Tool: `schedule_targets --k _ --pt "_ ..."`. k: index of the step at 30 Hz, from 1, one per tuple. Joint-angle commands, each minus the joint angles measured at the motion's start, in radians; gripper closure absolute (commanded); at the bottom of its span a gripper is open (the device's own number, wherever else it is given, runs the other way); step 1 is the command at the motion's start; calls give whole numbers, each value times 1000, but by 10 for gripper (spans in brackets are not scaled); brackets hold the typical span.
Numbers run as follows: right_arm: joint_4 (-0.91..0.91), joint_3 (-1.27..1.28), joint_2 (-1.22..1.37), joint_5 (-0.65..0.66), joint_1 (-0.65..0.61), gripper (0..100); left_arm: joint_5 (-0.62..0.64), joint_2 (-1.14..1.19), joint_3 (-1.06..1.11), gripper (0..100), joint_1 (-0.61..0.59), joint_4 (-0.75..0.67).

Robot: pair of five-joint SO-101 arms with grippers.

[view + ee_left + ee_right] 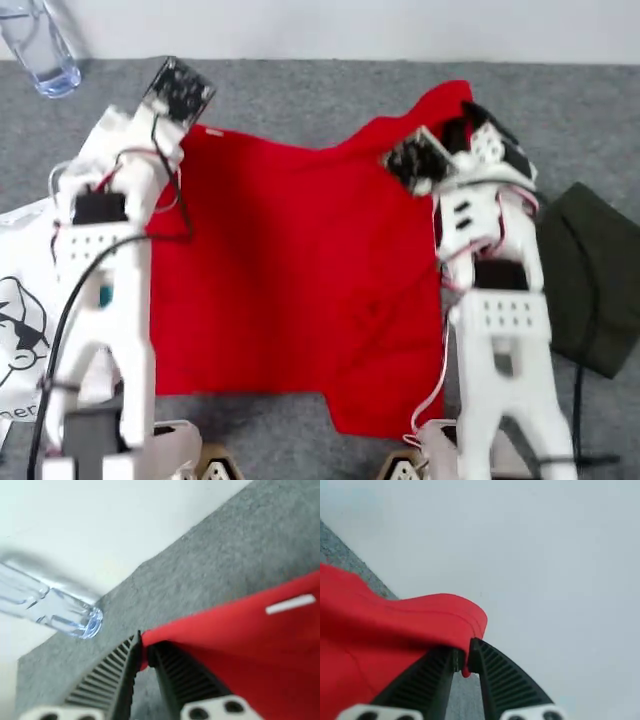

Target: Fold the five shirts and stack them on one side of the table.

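The left jaws and right jaws are clamping the red shirt [290, 280] by its far corners, likely holding it taut for folding; it is lying spread across the desk [330, 100], dark shirt [600, 290] waiting right.

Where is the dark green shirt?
In the high view, the dark green shirt lies at the right side of the table, beside the right arm, past the red shirt.

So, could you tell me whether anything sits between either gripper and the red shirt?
Nothing visible does: the left gripper and right gripper are each shut on the far edge of the red cloth shirt. The dark green folded shirt lies off to one side.
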Motion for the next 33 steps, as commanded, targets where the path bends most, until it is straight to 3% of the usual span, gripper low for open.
schedule_targets --k 1,8,18,24,33 --pt "-73 -170 125 -49 -4 991 34 121 -189 987 9 -25" --pt "-111 -328 305 -112 -4 991 74 304 -395 987 2 -23" --pt "-127 -345 314 -170 -4 991 69 322 -415 987 -11 -2" --pt "18 -293 277 -164 10 991 18 322 -418 987 -11 203" --pt "248 -44 10 -164 27 991 -126 321 -418 987 -21 546"
